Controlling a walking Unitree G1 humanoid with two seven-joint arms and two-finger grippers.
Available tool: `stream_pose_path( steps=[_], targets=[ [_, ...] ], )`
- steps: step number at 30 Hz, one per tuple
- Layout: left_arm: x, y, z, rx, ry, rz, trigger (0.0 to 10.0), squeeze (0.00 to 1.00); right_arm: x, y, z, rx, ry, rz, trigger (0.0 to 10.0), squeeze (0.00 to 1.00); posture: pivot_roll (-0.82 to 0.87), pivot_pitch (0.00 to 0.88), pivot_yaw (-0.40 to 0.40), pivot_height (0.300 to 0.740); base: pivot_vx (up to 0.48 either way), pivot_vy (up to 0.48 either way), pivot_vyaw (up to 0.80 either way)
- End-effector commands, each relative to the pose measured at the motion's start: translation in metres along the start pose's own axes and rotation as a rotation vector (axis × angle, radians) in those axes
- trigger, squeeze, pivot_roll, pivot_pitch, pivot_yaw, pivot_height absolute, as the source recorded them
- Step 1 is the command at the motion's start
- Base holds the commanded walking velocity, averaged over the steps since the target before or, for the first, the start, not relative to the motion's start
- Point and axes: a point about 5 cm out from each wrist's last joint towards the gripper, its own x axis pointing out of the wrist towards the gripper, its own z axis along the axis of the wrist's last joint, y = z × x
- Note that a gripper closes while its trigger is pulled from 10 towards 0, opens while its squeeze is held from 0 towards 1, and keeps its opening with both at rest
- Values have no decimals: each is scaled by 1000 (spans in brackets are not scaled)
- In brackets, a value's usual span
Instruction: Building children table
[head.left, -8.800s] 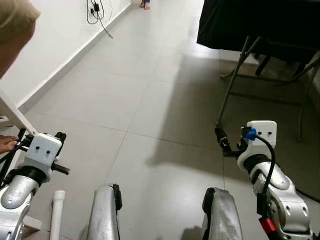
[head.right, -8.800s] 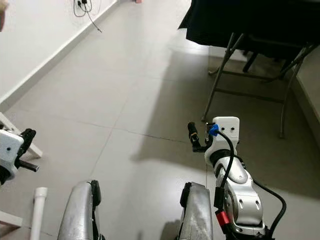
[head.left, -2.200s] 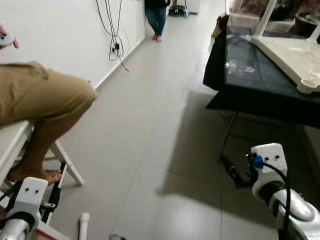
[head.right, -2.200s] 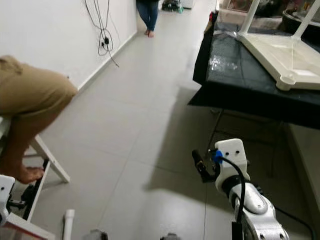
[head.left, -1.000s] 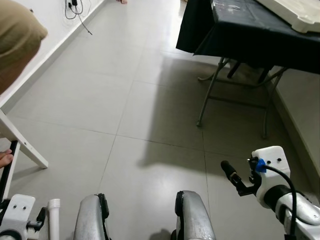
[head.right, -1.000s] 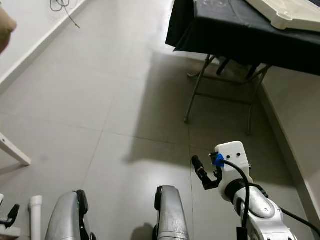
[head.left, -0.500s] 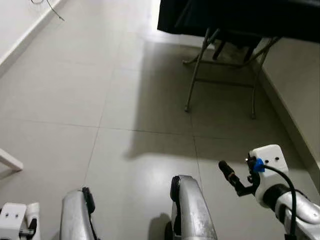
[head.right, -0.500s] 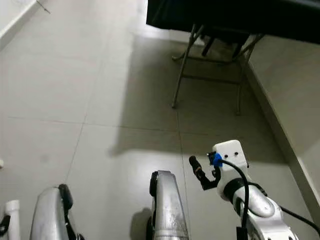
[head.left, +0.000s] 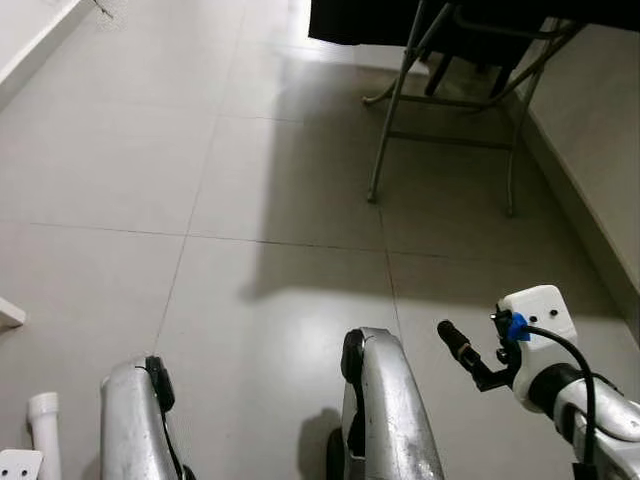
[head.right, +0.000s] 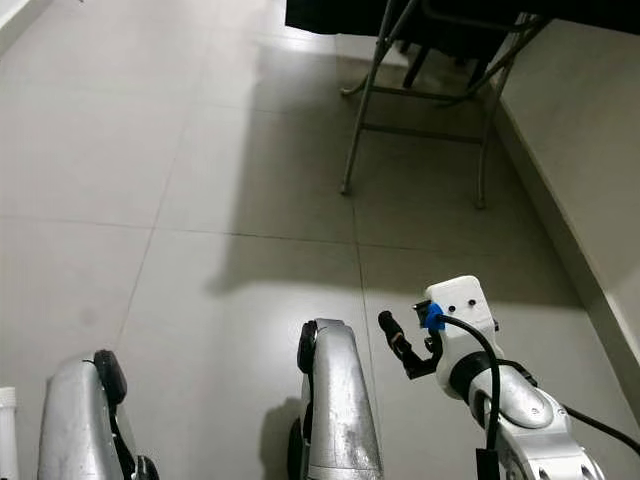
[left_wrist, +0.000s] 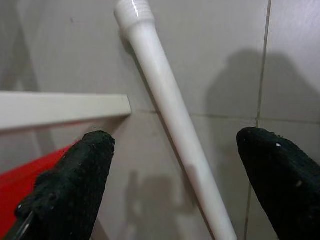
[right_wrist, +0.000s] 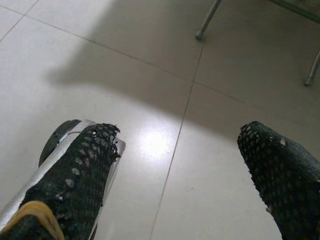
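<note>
white tube (left_wrist: 170, 125) between parted left gripper (left_wrist: 175, 185), right gripper (right_wrist: 185, 175) spread

One white table leg (left_wrist: 170, 115) lies on the floor between the left gripper's (left_wrist: 172, 185) two spread fingers. One white bar (left_wrist: 60, 107) is beside it. One folding table frame (head.left: 450, 110) stands ahead of the right gripper (right_wrist: 185, 170).

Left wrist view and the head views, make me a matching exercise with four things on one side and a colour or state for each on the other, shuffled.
Column one:
1. table leg tube
2. left claw
3. folding table frame
4. floor tiles

Column two:
A. grey metal, standing on the floor under a black cloth
B. open, fingers on either side of the tube
C. white, lying on the floor
D. pale grey and glossy

Pairs: 1-C, 2-B, 3-A, 4-D
</note>
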Motion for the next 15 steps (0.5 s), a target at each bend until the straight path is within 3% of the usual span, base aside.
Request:
stream_pose_path(
  steps=[1, 8, 15],
  targets=[
    [-5, -1, -22, -12, 80, 13, 10000, 0, -3, 2, -1, -4, 16, 24, 10000, 0, -135, 308, -160, 365, 0, 0, 0],
    [-9, 0, -38, -53, 155, 36, 10000, 0, -6, 3, 0, -14, 23, 41, 10000, 0, -152, 322, -170, 335, 0, 0, 0],
    [-11, -8, -40, -40, 145, 0, 10000, 0, -9, 1, 1, -25, 32, 50, 10000, 0, -175, 344, -183, 315, 0, 0, 0]
  ],
)
